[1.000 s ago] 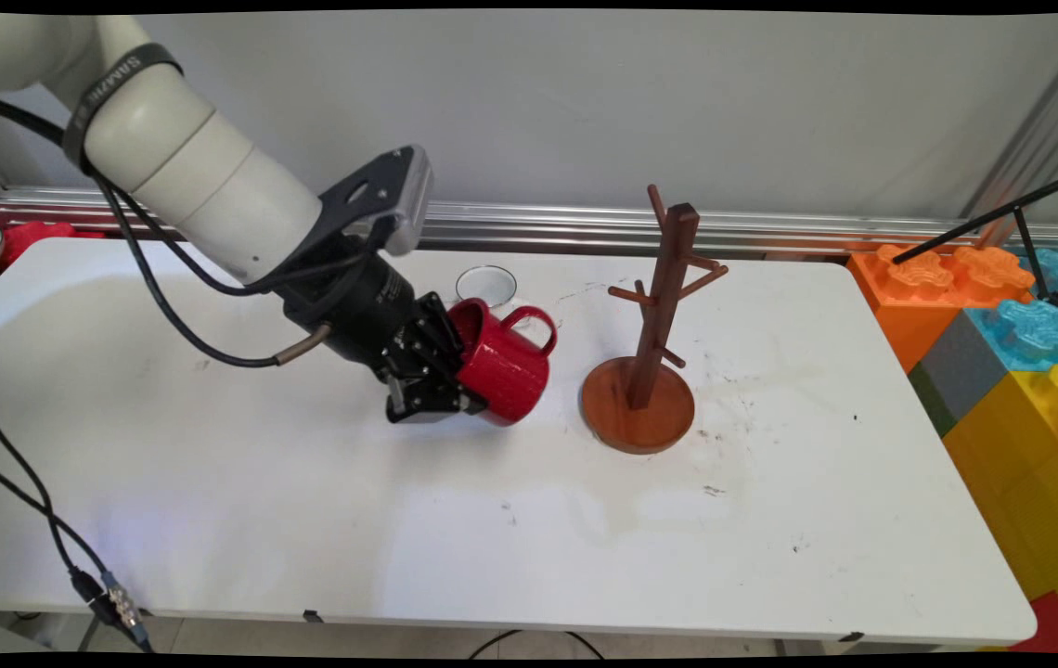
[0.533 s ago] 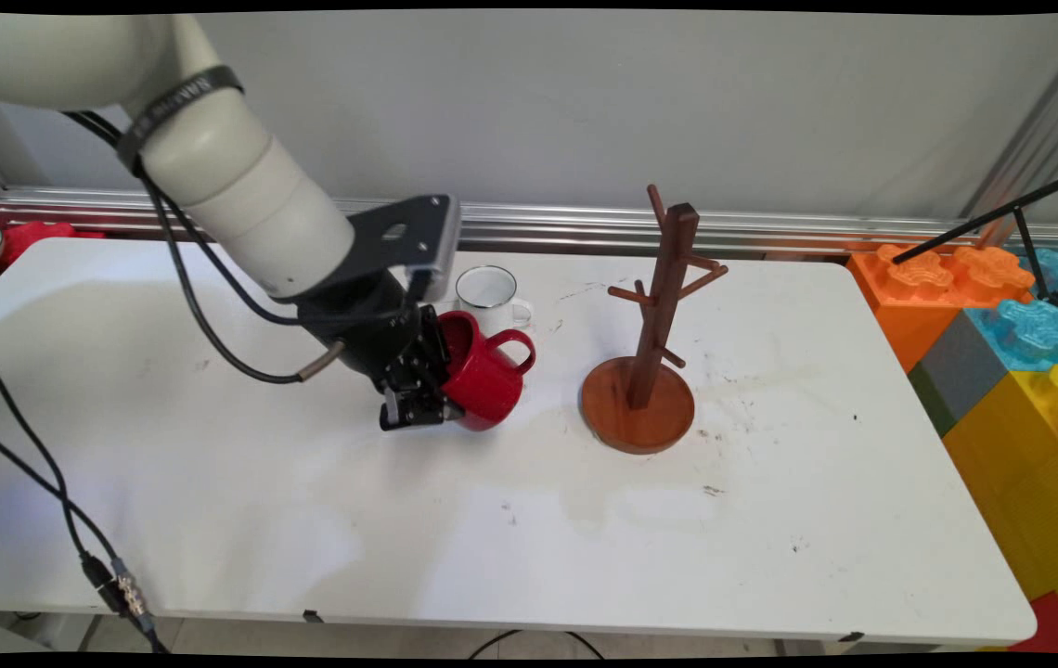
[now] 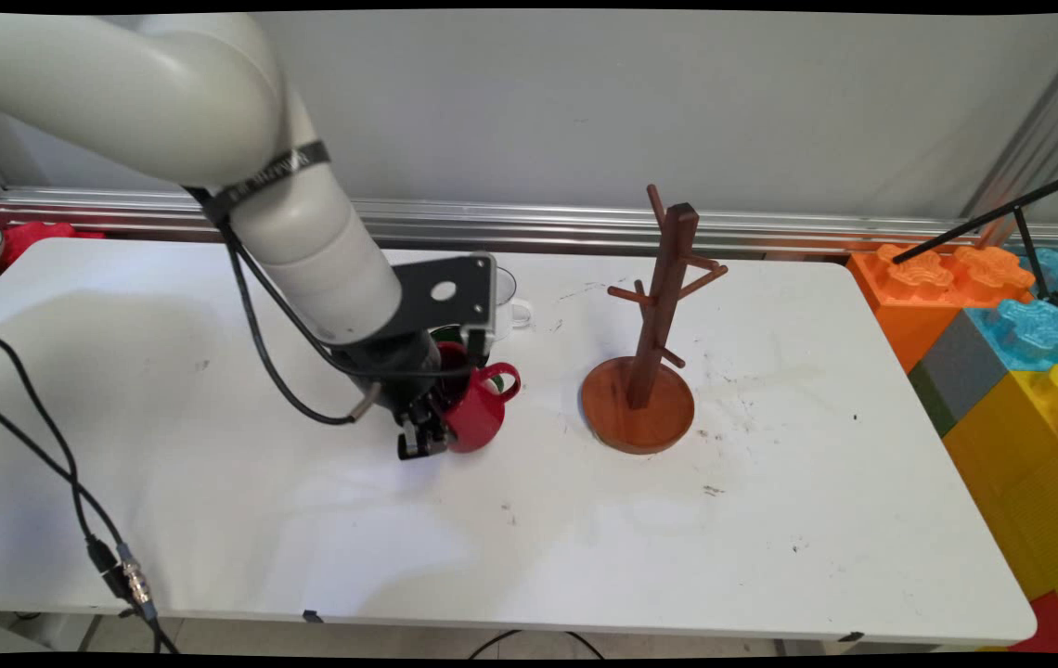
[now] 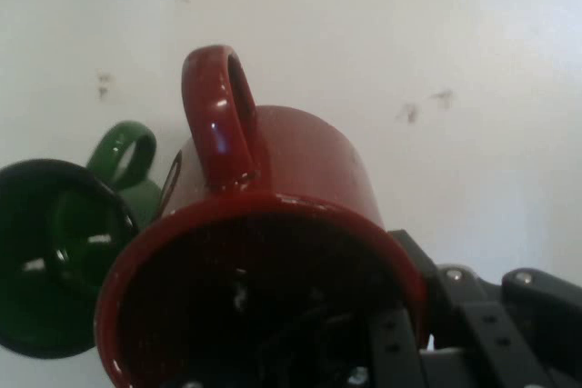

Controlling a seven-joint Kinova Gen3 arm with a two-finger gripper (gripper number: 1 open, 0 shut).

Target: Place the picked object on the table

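My gripper (image 3: 433, 425) is shut on the rim of a red mug (image 3: 475, 413), just above the white table (image 3: 213, 520). The mug is tilted, its handle pointing to the right toward the wooden mug tree (image 3: 651, 334). In the hand view the red mug (image 4: 273, 252) fills the middle, handle up, with one finger inside it and one outside at the lower right. A green mug (image 4: 64, 252) stands close beside it on the left. In the main view the green mug (image 3: 457, 336) is mostly hidden behind the hand.
A white enamel mug (image 3: 510, 301) stands behind the hand, partly hidden by the camera bracket. Large coloured toy blocks (image 3: 1012, 353) are stacked off the table's right end. Black cables (image 3: 56, 464) hang over the table's left part.
The arm has swung the red mug down and to the left, away from the mug tree, to just above the table beside the green mug. The grip has held.
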